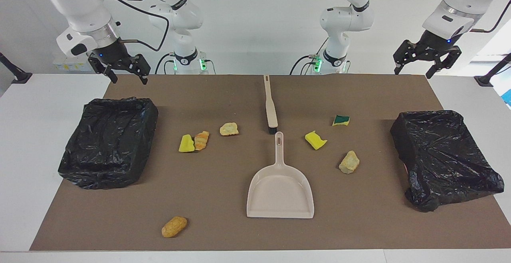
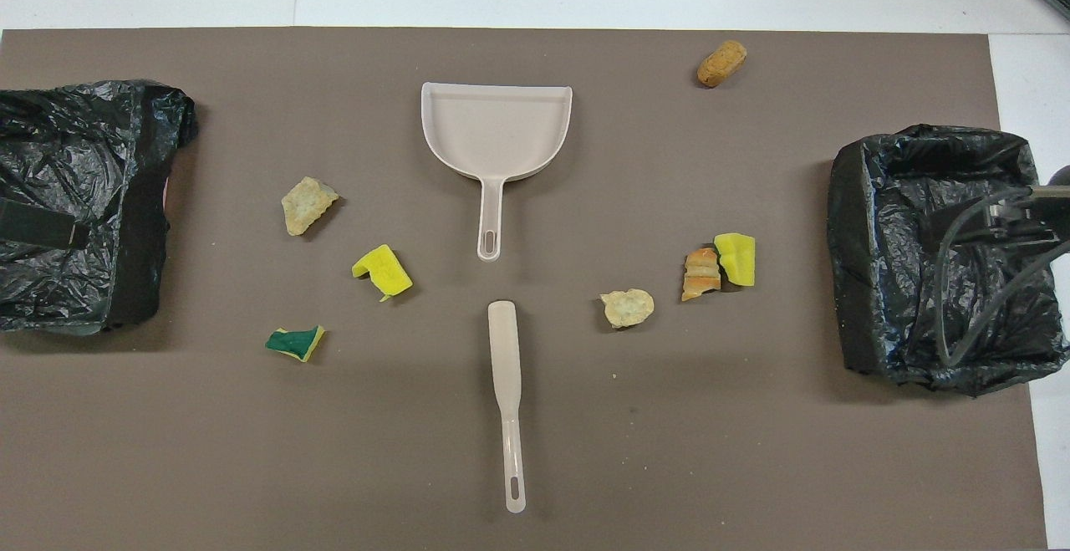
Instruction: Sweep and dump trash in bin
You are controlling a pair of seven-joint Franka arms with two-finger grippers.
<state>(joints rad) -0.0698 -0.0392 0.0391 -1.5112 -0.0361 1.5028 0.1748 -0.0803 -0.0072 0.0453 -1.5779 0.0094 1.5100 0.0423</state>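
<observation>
A brown mat holds seven trash scraps (image 1: 315, 139) scattered around a dustpan (image 1: 280, 191) and brush (image 1: 270, 105) lying mid-table, the dustpan's handle toward the brush's head, likely so either arm can reach them. Black-lined bins (image 1: 109, 141) sit at both table ends. The left gripper (image 1: 426, 60) and right gripper (image 1: 119, 68) hang spread and empty above the robots' edge, waiting.

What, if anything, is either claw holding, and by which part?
Nothing is held. The left claw and right claw hang open and empty above the table; brush and dustpan lie untouched.
</observation>
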